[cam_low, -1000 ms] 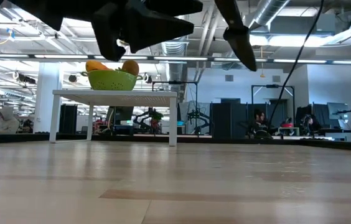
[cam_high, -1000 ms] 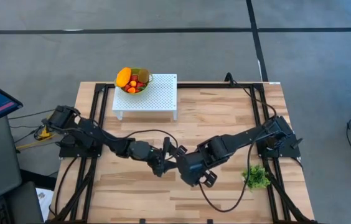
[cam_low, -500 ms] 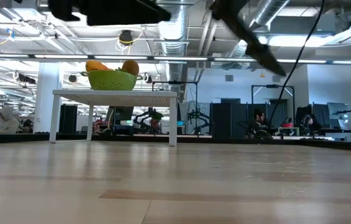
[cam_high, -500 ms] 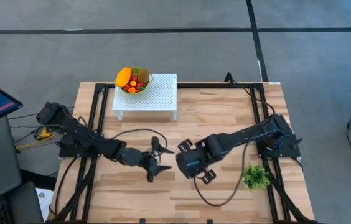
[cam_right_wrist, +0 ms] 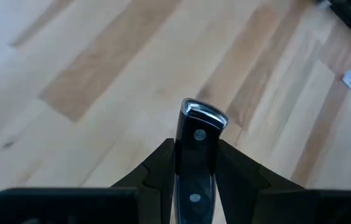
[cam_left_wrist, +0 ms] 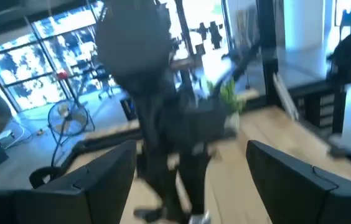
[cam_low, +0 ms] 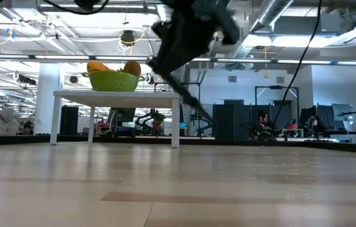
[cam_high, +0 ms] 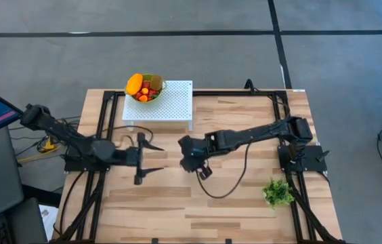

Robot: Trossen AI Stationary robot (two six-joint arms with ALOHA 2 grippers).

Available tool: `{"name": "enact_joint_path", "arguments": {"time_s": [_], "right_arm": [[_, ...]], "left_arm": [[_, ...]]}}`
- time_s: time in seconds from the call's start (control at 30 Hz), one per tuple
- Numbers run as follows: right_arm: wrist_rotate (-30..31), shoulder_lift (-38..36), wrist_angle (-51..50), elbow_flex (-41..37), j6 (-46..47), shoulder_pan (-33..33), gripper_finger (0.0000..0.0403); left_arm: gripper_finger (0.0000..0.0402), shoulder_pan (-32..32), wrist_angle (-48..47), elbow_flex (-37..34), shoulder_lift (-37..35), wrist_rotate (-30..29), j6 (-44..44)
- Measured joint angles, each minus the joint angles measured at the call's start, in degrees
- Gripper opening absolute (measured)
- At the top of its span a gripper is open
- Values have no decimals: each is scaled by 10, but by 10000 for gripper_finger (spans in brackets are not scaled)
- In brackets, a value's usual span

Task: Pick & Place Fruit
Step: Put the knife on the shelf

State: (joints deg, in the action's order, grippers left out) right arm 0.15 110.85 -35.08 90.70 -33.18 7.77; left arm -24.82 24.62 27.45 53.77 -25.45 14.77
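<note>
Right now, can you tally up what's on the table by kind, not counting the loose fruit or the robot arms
Green colander bowl holding fruit: 1
White perforated stand: 1
Green leafy bunch: 1
Black-handled knife, clamped in the right gripper: 1
Total: 4
</note>
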Motion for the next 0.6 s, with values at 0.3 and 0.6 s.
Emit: {"name": "enact_joint_path", "arguments": {"time_s": [0.3,0.6], "right_arm": [[-42,1,124,-104,4,-36,87],[-45,0,155,-132,45,-45,91]], "left_arm": [[296,0,-1,-10,-56,4,-17],[296,0,3,-10,-53,3,-16]]}}
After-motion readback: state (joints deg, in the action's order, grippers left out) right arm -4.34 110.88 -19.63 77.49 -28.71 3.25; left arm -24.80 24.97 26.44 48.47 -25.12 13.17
